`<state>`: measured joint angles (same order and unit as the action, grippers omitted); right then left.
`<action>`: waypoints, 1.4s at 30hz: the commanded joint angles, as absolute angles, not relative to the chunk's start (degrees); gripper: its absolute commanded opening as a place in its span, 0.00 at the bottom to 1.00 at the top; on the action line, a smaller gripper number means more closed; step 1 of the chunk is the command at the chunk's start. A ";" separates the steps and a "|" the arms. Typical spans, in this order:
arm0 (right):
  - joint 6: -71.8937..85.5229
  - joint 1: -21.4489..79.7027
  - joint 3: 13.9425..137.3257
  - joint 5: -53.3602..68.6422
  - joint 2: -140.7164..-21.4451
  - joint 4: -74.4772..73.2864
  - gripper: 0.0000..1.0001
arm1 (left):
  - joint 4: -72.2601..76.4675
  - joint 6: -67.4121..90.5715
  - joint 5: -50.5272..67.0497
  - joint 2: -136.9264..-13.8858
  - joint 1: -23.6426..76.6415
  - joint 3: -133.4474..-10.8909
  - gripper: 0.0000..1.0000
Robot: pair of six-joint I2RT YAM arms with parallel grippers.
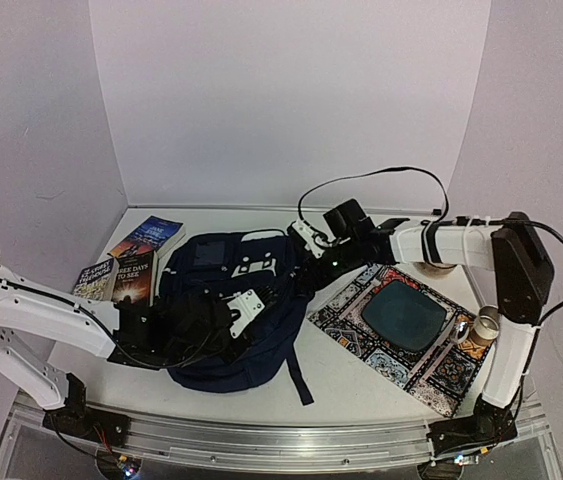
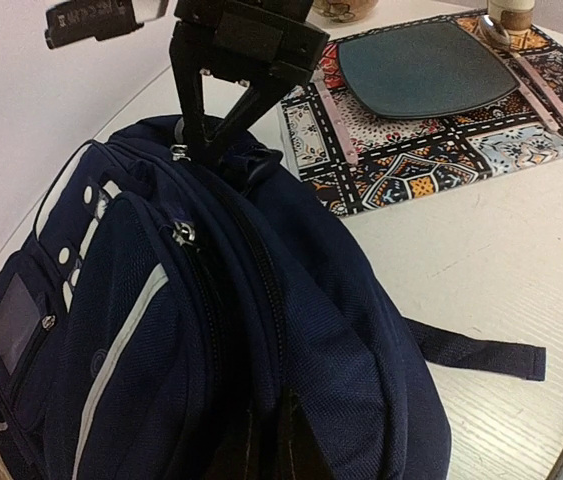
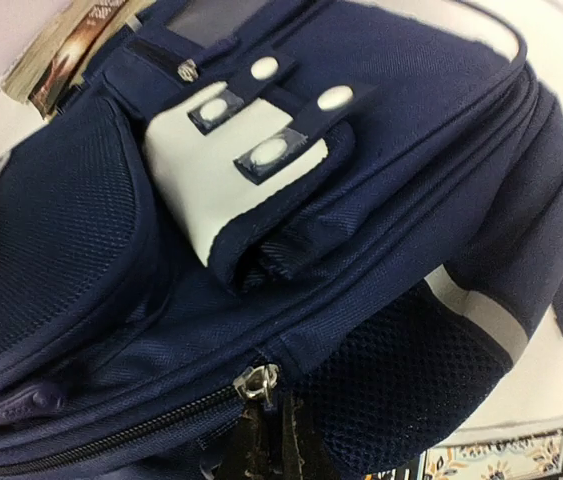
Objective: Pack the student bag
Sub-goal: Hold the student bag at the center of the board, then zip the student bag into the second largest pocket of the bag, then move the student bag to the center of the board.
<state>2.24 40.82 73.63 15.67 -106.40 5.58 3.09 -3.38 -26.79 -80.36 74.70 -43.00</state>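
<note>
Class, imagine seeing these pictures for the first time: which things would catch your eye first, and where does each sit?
The navy student bag dominates, lying mid-table between both arms, with the right gripper at a zipper pull on its right side and the left gripper over its middle. Right of it lies a brightly patterned mat bearing a dark teal plate; books sit to its left.

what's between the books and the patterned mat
The student bag lies between the books and the patterned mat, as the top view shows.
</note>
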 commanded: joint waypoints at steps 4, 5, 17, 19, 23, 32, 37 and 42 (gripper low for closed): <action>0.51 35.76 86.24 6.32 -115.99 3.97 0.00 | 0.94 -3.24 -23.93 -76.45 76.81 -42.95 0.00; 0.51 35.70 87.35 6.25 -116.67 3.94 0.00 | 1.27 -3.20 -23.68 -76.33 76.86 -43.04 0.00; 0.23 35.73 84.98 7.93 -108.57 4.91 0.42 | 7.16 2.77 -32.59 -89.50 76.15 -53.87 0.00; 2.25 35.69 80.53 5.41 -103.91 6.69 0.48 | 7.09 3.55 -33.53 -92.82 75.10 -57.18 0.00; 4.91 35.70 72.18 -1.39 -95.14 9.34 0.58 | 7.23 6.55 -32.74 -97.83 71.48 -62.82 0.00; 13.99 37.05 57.15 -2.36 -84.08 17.39 0.69 | 7.71 12.54 -21.39 -106.35 61.01 -74.12 0.24; 17.49 42.94 54.14 -5.12 -84.61 20.22 0.74 | 6.90 16.73 -19.63 -103.78 59.42 -73.61 0.50; 20.50 49.23 53.51 -8.85 -86.52 22.00 0.78 | 4.11 23.08 -21.67 -95.02 58.74 -65.04 0.58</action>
<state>16.49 45.58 53.80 -5.25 -85.35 17.45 5.52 16.52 -20.58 -104.22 58.92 -70.23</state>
